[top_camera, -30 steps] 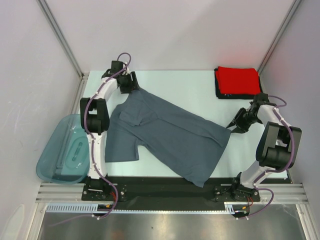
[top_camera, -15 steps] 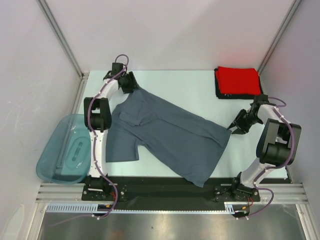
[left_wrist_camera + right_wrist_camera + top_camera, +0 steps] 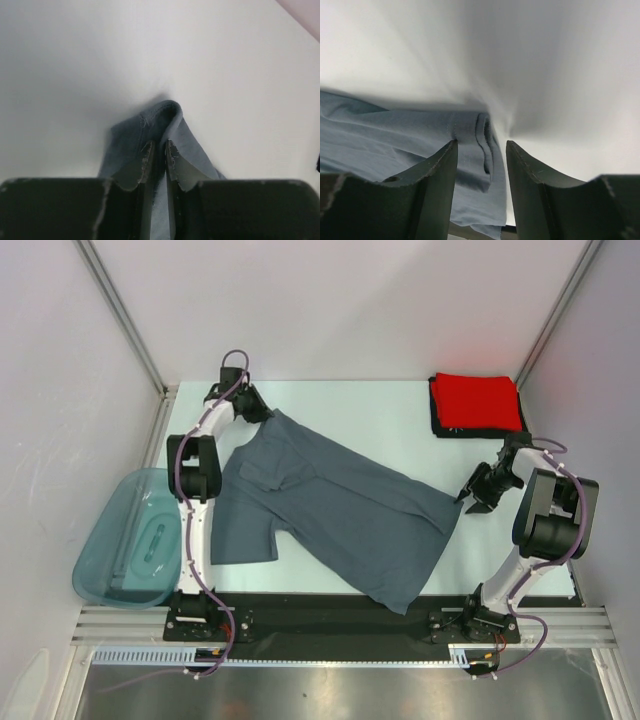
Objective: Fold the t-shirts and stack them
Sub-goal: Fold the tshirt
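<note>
A slate blue-grey cloth t-shirt [image 3: 330, 505] lies spread and unfolded. The left gripper [image 3: 159, 150] pinches its far corner. The right gripper [image 3: 481, 150] stands open astride its hem. A folded red t-shirt [image 3: 477, 400] is stacked on a folded black t-shirt [image 3: 437, 426], far right.

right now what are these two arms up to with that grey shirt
The two arms are starting on the blue-grey t-shirt, which lies spread and rumpled on the table. The left gripper is pinched shut on its far left corner. The right gripper is open, its fingers straddling the shirt's right corner without clamping it. A red t-shirt sits folded on a black t-shirt at the far right, so this looks like the last one to fold.
</note>
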Robot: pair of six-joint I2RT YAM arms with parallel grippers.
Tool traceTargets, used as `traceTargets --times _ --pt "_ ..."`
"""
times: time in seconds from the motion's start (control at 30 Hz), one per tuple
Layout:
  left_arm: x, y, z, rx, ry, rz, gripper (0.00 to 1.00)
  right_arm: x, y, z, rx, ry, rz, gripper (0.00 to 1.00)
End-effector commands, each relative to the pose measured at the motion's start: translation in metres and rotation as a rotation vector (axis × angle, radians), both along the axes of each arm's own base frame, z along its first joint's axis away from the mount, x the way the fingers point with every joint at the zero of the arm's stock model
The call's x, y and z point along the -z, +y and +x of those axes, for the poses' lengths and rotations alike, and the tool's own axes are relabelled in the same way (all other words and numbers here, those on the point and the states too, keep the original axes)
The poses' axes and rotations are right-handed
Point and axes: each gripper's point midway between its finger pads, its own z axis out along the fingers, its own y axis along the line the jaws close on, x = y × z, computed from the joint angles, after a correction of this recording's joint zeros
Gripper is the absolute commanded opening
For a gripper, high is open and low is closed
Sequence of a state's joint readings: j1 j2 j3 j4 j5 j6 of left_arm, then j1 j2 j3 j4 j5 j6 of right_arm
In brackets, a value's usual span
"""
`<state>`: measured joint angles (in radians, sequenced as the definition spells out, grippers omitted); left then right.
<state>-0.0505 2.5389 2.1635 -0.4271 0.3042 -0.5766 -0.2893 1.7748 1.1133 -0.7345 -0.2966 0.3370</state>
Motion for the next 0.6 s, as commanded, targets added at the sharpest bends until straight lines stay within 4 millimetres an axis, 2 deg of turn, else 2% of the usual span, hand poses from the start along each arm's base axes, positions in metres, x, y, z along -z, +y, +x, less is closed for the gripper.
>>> traceTargets --times 0.0,0.07,0.13,0.23,0.27,0.33,0.37,0.43,0.47,0.53,0.57 --pt "-0.018 0.007 0.015 -0.04 -0.061 -0.099 0.18 -0.005 -0.003 0.014 -0.018 -0.05 -0.019 0.48" --pt "-0.018 0.01 0.018 -0.051 -0.068 -0.122 0.11 -0.003 -0.002 0.014 -0.019 -0.051 -0.013 0.47" --pt "-0.016 0.011 0.017 -0.063 -0.059 -0.153 0.1 0.0 -0.002 0.017 -0.012 -0.053 -0.009 0.45" --pt "-0.015 0.007 0.018 -0.07 -0.063 -0.189 0.04 0.004 -0.001 0.021 0.002 -0.053 -0.001 0.38" --pt "-0.017 0.006 0.019 -0.07 -0.074 -0.2 0.0 0.005 0.0 0.023 0.005 -0.053 0.014 0.32" --pt "-0.014 0.005 0.02 -0.077 -0.07 -0.22 0.0 0.006 0.002 0.026 0.01 -0.056 0.028 0.29" --pt "-0.017 0.02 0.024 -0.099 -0.084 -0.225 0.0 0.007 0.002 0.027 0.013 -0.056 0.028 0.29" --pt "-0.018 0.02 0.027 -0.102 -0.092 -0.236 0.0 0.009 0.002 0.026 0.025 -0.047 0.027 0.27" --pt "-0.016 0.021 0.027 -0.105 -0.091 -0.24 0.0 0.009 0.002 0.026 0.028 -0.047 0.028 0.24" --pt "-0.015 0.021 0.028 -0.113 -0.09 -0.259 0.0 0.011 0.0 0.026 0.052 -0.039 0.033 0.09" --pt "-0.014 0.021 0.029 -0.114 -0.09 -0.268 0.0 0.012 -0.003 0.025 0.069 -0.037 0.025 0.06"
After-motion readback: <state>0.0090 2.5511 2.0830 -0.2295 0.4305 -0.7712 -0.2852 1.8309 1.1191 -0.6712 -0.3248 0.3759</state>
